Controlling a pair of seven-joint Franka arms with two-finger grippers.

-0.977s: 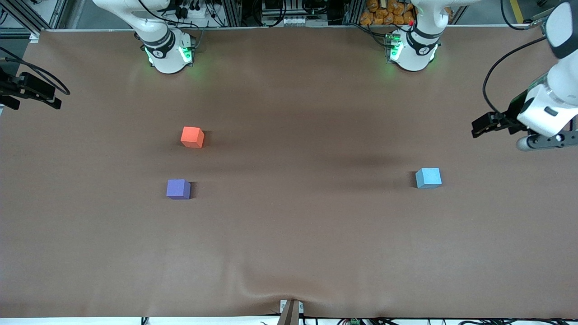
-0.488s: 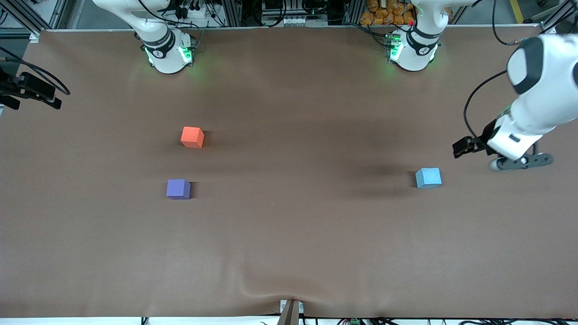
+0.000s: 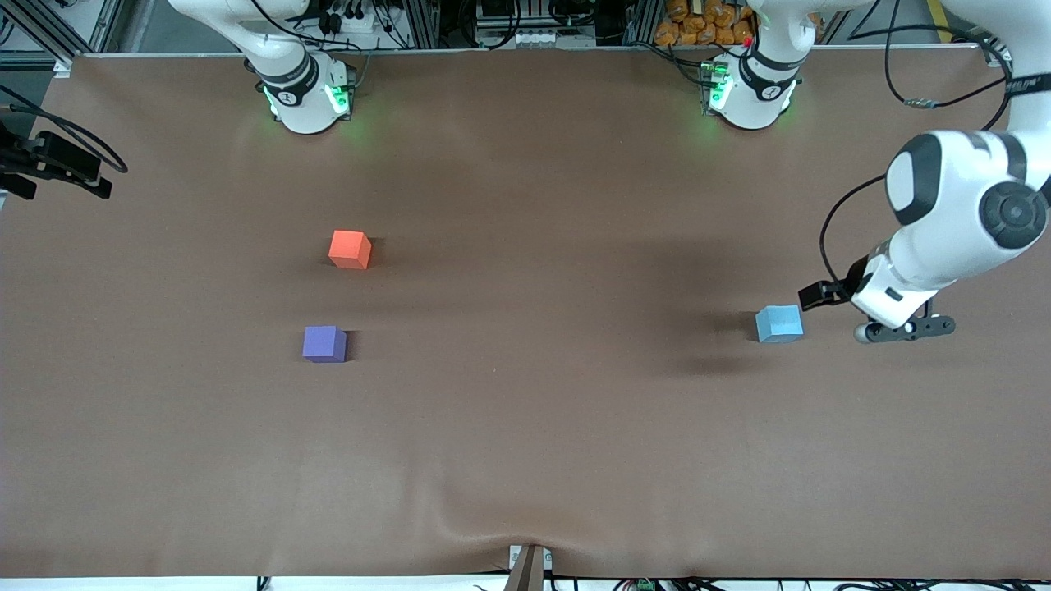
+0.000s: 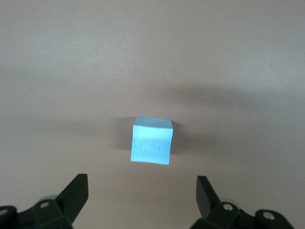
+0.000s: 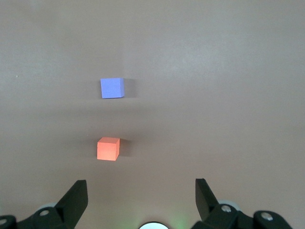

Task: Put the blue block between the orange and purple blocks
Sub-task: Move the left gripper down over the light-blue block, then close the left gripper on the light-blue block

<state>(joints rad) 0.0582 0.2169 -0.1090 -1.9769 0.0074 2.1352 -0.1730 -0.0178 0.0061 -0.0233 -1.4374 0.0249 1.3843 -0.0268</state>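
Blue block (image 3: 779, 323) near worktop (image 3: 525, 451) left-arm end; left gripper (image 4: 141, 191) above beside it, jaws open, empty. Right gripper (image 5: 140, 191) waits, jaws open, over orange block (image 3: 350, 249), purple block (image 3: 324, 343).

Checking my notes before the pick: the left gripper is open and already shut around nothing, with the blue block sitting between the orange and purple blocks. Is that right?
Not quite. The blue block sits alone toward the left arm's end, by the open left gripper, as the front view shows. The orange block and purple block have nothing between them.
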